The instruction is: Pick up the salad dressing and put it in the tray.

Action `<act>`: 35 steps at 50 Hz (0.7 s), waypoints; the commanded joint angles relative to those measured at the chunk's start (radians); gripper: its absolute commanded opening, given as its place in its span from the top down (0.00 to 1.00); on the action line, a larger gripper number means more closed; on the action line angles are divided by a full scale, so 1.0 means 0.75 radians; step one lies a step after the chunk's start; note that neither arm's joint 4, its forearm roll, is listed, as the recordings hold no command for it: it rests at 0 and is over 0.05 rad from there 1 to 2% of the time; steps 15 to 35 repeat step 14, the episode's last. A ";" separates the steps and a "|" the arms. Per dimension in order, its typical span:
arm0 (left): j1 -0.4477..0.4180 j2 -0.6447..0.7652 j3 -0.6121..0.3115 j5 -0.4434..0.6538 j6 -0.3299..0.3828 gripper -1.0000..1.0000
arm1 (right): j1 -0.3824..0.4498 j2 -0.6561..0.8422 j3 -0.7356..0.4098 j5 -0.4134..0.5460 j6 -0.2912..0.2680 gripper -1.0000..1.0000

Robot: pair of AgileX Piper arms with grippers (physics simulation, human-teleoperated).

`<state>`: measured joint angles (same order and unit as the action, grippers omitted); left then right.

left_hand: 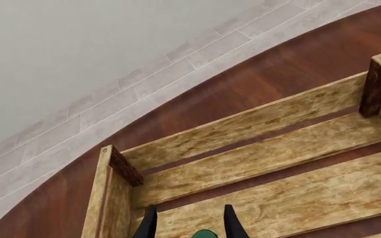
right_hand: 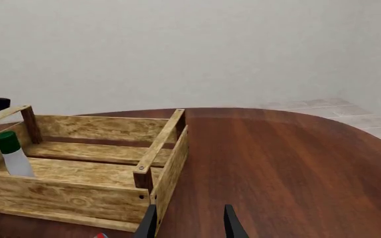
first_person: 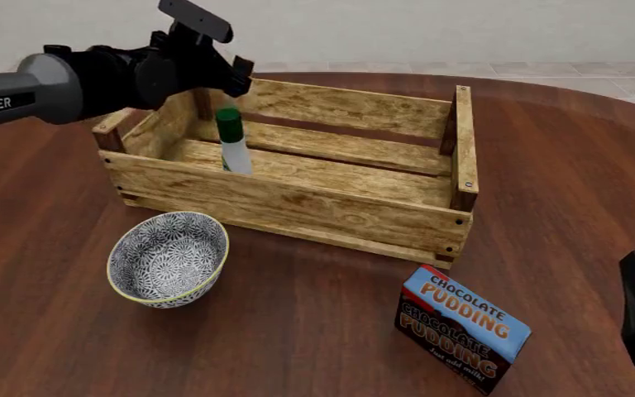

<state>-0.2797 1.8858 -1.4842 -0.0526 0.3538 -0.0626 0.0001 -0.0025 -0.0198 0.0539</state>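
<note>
Closest to me, my right gripper hangs low over the bare table, its fingers spread with nothing between them. To the left of it lies the blue chocolate pudding box, and off to the left sits the patterned bowl, near the tray's front wall. Further out, the tray holds the salad dressing, which stands slightly tilted on the slats at the left end, green cap up. My left gripper hovers directly above that cap; its fingers look parted either side of it, and I cannot tell whether they touch the bottle.
</note>
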 commanded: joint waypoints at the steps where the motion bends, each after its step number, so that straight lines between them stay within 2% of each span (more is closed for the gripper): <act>1: -0.008 -0.035 0.012 0.003 0.003 0.00 | 0.001 0.000 0.000 0.000 -0.002 0.00; 35: -0.001 -0.077 0.023 0.008 0.011 0.00 | 0.004 0.000 0.000 0.002 -0.007 0.00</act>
